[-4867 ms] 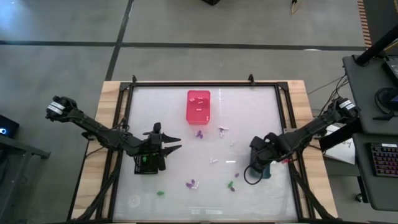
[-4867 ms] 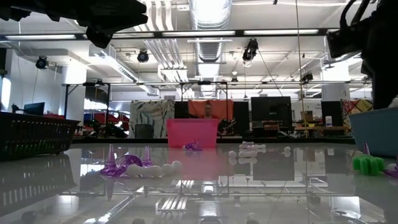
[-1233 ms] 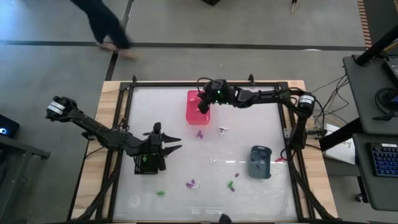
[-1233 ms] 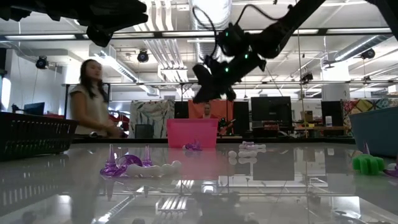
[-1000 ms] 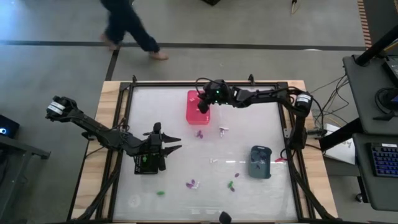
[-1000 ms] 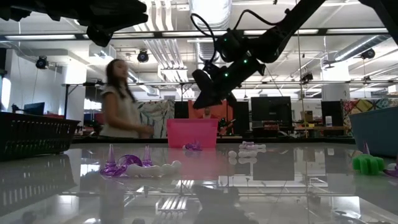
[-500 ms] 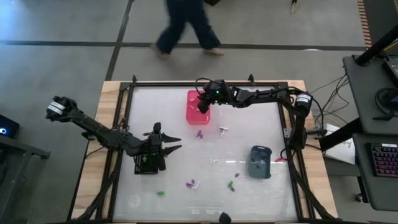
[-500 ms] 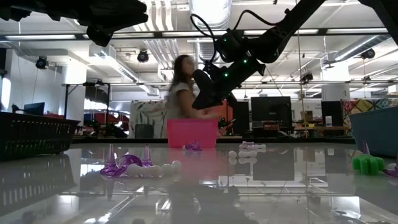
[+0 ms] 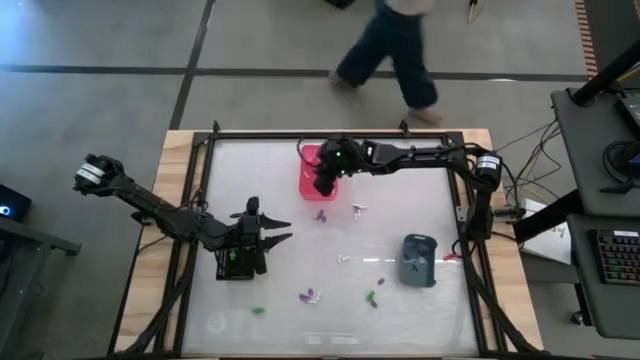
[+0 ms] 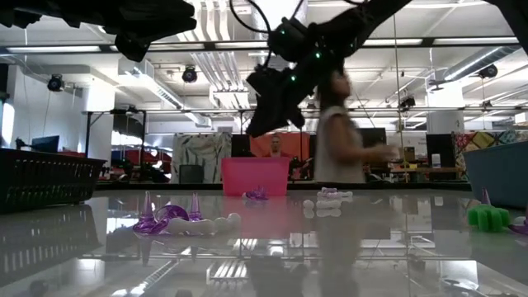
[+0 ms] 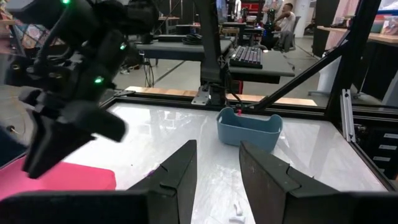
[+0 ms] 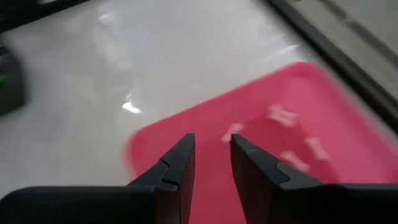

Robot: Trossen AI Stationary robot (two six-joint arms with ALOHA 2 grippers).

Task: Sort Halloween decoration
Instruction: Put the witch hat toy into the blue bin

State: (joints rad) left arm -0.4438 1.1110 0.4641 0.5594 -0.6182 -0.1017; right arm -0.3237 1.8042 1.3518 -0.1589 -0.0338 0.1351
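Note:
The Halloween decoration lies scattered on the white table: a purple piece [image 9: 321, 214], white pieces [image 9: 358, 210] [image 9: 343, 258], a purple-and-white cluster [image 9: 309, 296] and green pieces [image 9: 371, 297] [image 9: 258, 311]. Several white pieces [image 12: 283, 115] rest on the floor of the pink bin [image 9: 308, 160]. My right gripper [image 9: 321, 186] [image 12: 210, 163] hovers open above that bin with nothing between its fingers. At the table's left, my left gripper [image 9: 285, 230] [image 11: 217, 171] waits open and level above the table near the black bin [image 9: 238, 264].
A grey-blue bin [image 9: 419, 259] [image 11: 249, 129] stands at the right of the table. A black frame [image 9: 330, 134] runs round the table. A person [image 9: 400, 50] walks on the floor beyond the far edge. Bare table lies in the middle and along the near edge.
My right gripper has risen and moved a long way from the grey-blue bin to above the pink bin, tipping its fingers up somewhat. Behind the table the person has walked from left to right.

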